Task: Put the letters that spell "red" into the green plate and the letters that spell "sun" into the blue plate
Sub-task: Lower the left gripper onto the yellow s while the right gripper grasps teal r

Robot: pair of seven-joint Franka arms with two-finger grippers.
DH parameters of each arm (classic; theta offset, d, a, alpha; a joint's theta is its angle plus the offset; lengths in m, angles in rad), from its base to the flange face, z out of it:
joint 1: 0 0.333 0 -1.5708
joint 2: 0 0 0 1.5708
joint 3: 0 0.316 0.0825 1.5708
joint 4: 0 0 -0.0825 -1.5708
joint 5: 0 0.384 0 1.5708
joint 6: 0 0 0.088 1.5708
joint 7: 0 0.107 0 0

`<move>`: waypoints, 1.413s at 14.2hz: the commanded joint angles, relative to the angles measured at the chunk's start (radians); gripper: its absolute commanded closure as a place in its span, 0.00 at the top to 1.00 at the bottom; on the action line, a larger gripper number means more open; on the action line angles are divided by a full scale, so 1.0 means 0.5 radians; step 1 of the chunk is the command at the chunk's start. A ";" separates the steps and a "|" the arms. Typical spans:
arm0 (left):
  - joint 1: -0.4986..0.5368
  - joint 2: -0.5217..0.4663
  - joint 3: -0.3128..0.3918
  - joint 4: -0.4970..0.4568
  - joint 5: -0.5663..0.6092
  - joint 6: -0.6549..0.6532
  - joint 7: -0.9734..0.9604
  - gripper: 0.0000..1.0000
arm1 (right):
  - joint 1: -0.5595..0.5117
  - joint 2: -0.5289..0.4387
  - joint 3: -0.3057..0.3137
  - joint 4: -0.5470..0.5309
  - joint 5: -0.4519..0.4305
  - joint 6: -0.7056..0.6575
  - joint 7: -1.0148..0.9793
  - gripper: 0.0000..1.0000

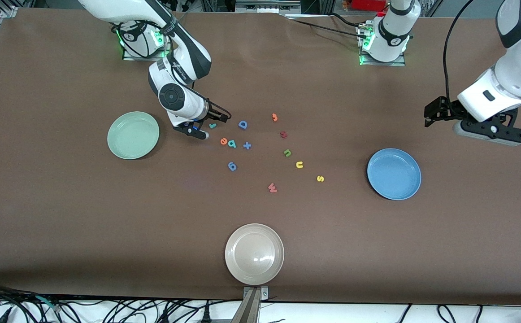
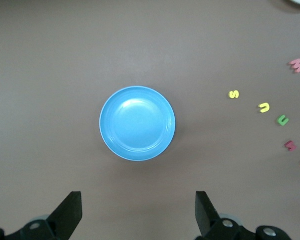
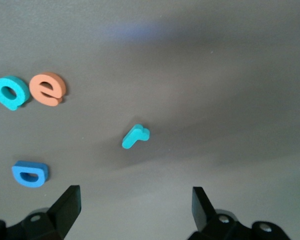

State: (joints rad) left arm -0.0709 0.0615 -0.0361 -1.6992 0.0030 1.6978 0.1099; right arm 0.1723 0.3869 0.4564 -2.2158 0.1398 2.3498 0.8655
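Brown matte counter (image 1: 63, 215), long, with two white robot arms based along its upper edge in the front view.

Nearest the front camera: round beige plate with raised rim (image 1: 254, 254), at the counter's edge, nothing in it.

Next: pink foam "w" (image 1: 272, 187); yellow foam "s" (image 1: 320, 178), lying on the counter nearest the round medium-blue plate with raised rim (image 1: 394, 174), which holds nothing; yellow foam "u" (image 1: 299, 164); blue "9"-like foam piece (image 1: 232, 166).

Middle row: green foam "n" (image 1: 287, 153), just beside the "u"; blue foam plus sign (image 1: 247, 145); teal foam "d" with round loop (image 1: 232, 143) touching or almost touching the orange foam "e" (image 1: 223, 141); round pale mint-green plate with raised rim (image 1: 133, 135), nothing in it, toward the right arm's end of the counter.

Farther: dark red "m"-like foam piece (image 1: 283, 134); blue foam capital "D" (image 1: 242, 124); teal foam "r" (image 1: 212, 125), flat on the counter; orange foam piece (image 1: 275, 117), shape unclear.

Right pincer (image 1: 210, 127): low over the teal "r", fingers spread wide on either side of it, grasping nothing; the right wrist view shows the "r" between the two fingertips and clear of both.

Left pincer (image 1: 431, 117): moving through the air over bare counter, beside the blue plate toward the left arm's end, fingers released and apart, holding nothing.
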 commanded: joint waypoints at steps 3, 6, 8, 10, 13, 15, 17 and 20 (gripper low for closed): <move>-0.183 0.447 0.008 0.272 0.025 0.016 -0.051 1.00 | 0.005 0.033 -0.023 -0.011 -0.273 0.025 0.168 0.99; -0.294 0.576 0.008 0.272 0.022 0.199 -0.225 1.00 | 0.005 0.110 -0.023 -0.005 -0.322 0.104 0.263 0.99; -0.337 0.674 0.008 0.278 -0.015 0.252 -0.238 1.00 | 0.005 0.140 -0.023 -0.002 -0.322 0.169 0.279 0.99; -0.376 0.742 0.008 0.272 -0.101 0.347 -0.241 1.00 | 0.002 0.153 -0.023 -0.002 -0.322 0.191 0.279 0.99; -0.465 0.837 0.008 0.242 -0.104 0.533 -0.241 1.00 | 0.002 0.144 -0.023 0.002 -0.319 0.194 0.303 0.94; -0.527 0.904 0.008 0.232 -0.104 0.675 -0.275 1.00 | 0.002 0.131 -0.026 0.002 -0.322 0.224 0.386 0.94; -0.570 0.938 0.008 0.190 -0.104 0.819 -0.342 1.00 | 0.002 0.137 -0.023 0.002 -0.326 0.258 0.441 0.94; -0.573 0.990 0.008 0.122 -0.107 0.997 -0.355 1.00 | 0.002 0.162 -0.023 -0.005 -0.326 0.283 0.444 0.94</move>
State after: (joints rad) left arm -0.3525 0.5465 -0.0438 -1.6188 -0.0218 2.1434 -0.0658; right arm 0.1720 0.4609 0.4438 -2.2134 -0.0036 2.4704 1.0605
